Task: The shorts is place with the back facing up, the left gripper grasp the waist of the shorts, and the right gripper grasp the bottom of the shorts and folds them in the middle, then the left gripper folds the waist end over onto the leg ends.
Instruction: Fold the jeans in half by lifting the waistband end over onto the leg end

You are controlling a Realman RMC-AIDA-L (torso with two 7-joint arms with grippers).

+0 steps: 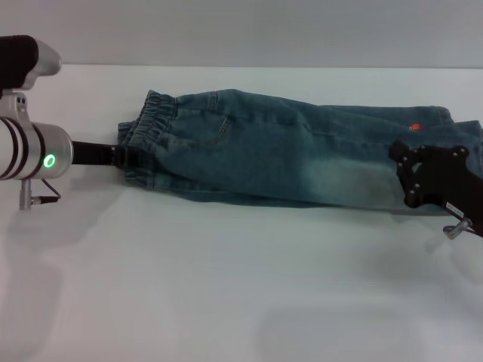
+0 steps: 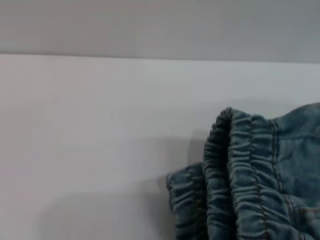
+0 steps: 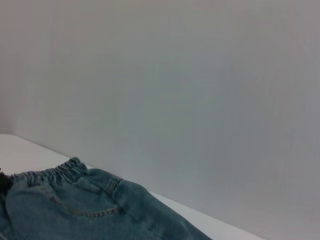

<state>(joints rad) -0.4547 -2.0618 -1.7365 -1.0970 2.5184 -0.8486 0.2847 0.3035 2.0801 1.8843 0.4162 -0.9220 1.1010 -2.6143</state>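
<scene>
The blue denim shorts (image 1: 287,154) lie across the white table (image 1: 226,286), folded lengthwise into a long strip. The gathered waist (image 1: 147,128) points to the left and the leg hems (image 1: 453,124) to the right. A small orange patch (image 1: 414,127) shows near the hems. My left gripper (image 1: 130,157) reaches in from the left and is closing on the near corner of the waist. The left wrist view shows the doubled waist (image 2: 235,170) close up. My right gripper (image 1: 423,177) sits over the near hem end of the shorts. The right wrist view looks along the shorts (image 3: 90,215) toward the waist (image 3: 55,172).
A grey wall (image 1: 264,30) stands behind the table's far edge. Bare white tabletop runs in front of the shorts and to the left of the waist (image 2: 90,150).
</scene>
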